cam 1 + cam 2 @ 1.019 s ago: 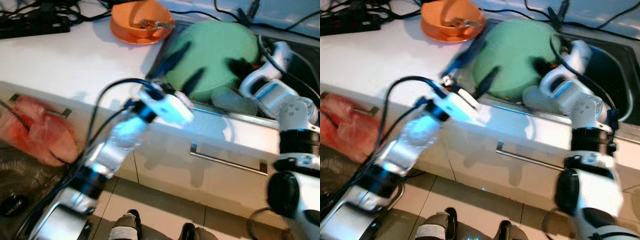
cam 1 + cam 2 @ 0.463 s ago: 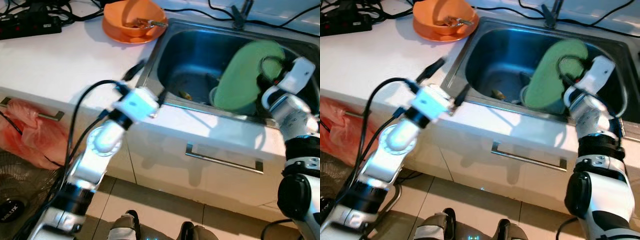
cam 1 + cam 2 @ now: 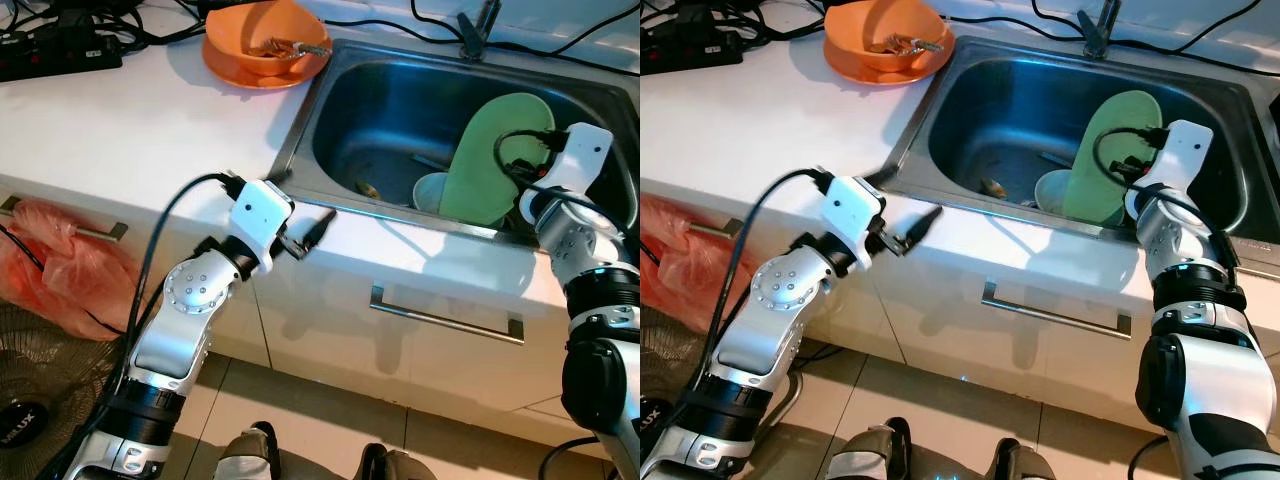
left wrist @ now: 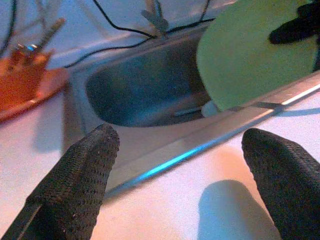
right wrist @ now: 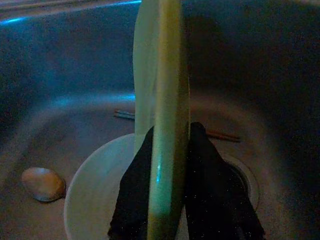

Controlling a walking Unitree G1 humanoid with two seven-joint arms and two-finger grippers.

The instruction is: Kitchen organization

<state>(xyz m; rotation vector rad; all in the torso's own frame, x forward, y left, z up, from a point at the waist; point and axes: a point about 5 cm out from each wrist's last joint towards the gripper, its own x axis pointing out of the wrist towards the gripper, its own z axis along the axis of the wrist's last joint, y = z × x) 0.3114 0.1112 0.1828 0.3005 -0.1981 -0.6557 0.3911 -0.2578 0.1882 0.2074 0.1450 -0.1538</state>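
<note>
Pinching green plate [image 5: 162, 100] edge-on, right fingers [image 5: 135, 190]; shell [image 5: 42, 182] beside bowl [image 5: 95, 195]

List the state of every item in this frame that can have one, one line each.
Green plate: held on edge inside the sink, clamped at its rim.
Right hand: shut on the green plate.
Left hand: open, empty, over the counter edge.
Pale bowl: upright in the sink, under the plate.
Orange bowl: upright on the counter, holding utensils.
Drawer: closed.
</note>
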